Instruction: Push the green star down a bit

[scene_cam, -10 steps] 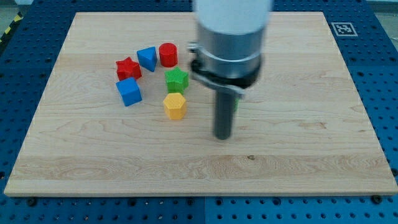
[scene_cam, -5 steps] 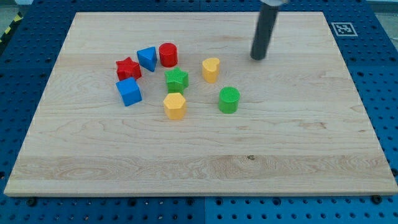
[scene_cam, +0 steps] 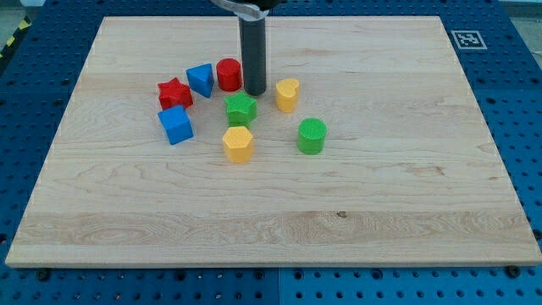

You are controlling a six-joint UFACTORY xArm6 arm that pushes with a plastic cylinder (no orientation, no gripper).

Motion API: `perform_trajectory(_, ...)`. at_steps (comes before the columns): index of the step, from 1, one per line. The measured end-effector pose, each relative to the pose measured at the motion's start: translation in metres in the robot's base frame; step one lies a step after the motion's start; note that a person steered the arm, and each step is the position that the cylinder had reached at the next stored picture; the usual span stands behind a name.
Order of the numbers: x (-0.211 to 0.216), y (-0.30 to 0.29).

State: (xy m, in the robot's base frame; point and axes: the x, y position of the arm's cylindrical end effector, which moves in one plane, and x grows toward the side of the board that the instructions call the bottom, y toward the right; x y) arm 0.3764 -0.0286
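The green star lies on the wooden board, left of the middle. My tip stands just above it and slightly to its right, close to its top edge; I cannot tell if they touch. The rod rises to the view's top. A yellow hexagon block sits directly below the star.
A red cylinder is just left of my tip, a yellow heart-shaped block just right of it. A blue triangular block, a red star and a blue cube lie to the left. A green cylinder lies lower right.
The rod has swept from the board's middle up to the top right, then left to just above the green star. The blocks have not moved.
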Motion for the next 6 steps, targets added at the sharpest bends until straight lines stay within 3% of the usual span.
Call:
perform_trajectory(3, 0.028, 0.0)
perform_trajectory(6, 0.004, -0.008)
